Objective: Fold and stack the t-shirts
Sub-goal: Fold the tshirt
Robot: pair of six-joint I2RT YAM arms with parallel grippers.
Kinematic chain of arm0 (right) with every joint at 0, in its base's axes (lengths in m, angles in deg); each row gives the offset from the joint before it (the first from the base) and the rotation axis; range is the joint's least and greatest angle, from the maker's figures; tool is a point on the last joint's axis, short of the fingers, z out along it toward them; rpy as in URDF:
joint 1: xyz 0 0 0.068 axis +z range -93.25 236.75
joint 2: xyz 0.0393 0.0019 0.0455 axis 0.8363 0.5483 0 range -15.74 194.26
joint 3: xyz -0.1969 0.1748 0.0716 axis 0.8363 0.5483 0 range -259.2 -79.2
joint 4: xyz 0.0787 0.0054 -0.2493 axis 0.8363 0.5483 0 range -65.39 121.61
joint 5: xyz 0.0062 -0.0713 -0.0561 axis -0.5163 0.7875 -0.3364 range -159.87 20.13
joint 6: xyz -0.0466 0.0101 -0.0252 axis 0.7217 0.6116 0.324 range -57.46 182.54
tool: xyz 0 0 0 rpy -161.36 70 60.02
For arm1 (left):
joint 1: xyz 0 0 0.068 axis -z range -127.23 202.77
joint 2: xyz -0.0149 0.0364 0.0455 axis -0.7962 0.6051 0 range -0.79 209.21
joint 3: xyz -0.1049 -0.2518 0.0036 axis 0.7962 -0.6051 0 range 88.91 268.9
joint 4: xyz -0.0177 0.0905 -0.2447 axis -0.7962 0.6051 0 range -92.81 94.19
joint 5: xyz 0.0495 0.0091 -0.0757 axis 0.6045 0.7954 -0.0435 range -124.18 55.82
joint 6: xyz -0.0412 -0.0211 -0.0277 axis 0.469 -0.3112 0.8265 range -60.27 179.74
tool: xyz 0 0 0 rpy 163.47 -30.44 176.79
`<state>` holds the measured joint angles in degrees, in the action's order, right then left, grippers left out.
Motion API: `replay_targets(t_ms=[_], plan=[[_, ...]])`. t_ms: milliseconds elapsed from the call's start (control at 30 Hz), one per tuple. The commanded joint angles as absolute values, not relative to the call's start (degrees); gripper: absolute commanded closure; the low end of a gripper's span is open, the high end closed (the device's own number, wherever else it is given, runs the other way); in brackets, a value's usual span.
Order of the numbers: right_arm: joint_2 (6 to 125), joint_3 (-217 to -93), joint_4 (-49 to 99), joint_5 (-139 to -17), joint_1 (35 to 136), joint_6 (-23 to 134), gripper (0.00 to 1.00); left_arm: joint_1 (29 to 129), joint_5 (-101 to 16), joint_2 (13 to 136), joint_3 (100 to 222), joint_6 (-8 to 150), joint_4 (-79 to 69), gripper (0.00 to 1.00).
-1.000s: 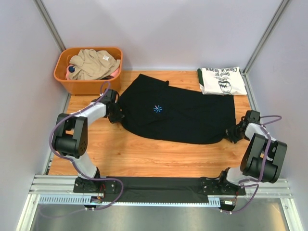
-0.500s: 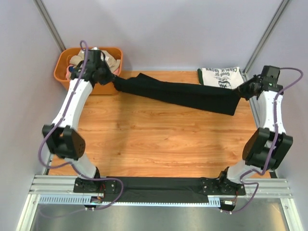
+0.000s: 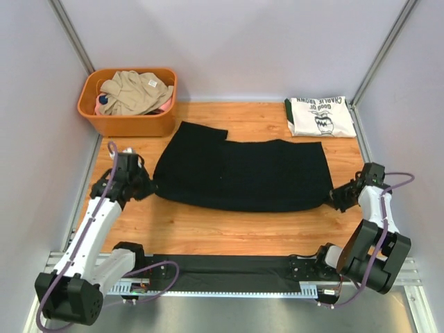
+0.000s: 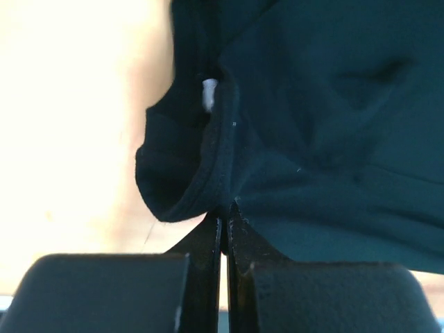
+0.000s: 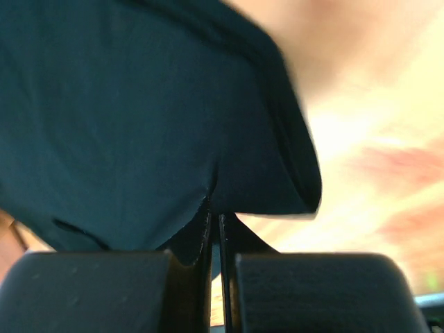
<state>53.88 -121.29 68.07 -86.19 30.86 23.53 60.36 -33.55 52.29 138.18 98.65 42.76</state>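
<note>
Black t-shirt (image 3: pixel 243 173) lies half-folded across the desk (image 3: pixel 208 232), our left claw (image 3: pixel 142 185) and right claw (image 3: pixel 338 199) each pinching an end; next we should probably release and fold crosswise.

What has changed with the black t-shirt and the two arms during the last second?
Both arms lifted the black t-shirt toward the far edge, then laid it back down; its blue starburst no longer shows. The left gripper and right gripper stay shut on its two ends. The white t-shirt and the orange basket did not move.
</note>
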Motion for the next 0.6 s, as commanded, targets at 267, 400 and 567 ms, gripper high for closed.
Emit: replay_targets(t_ms=[267, 400, 567], plan=[[46.23, -116.21, 66.69, -83.06, 22.56, 26.94, 0.98, 59.80, -41.46, 38.35, 121.43, 109.21, 44.92, 1.00], [41.75, -115.42, 68.90, -82.44, 21.60, 26.50, 0.55, 59.80, -42.61, 33.85, 122.12, 110.98, 48.08, 0.88], [37.70, -117.08, 72.41, -83.41, 21.07, 21.50, 0.03, 59.80, -39.64, 29.81, 130.02, 107.46, 55.37, 0.49]])
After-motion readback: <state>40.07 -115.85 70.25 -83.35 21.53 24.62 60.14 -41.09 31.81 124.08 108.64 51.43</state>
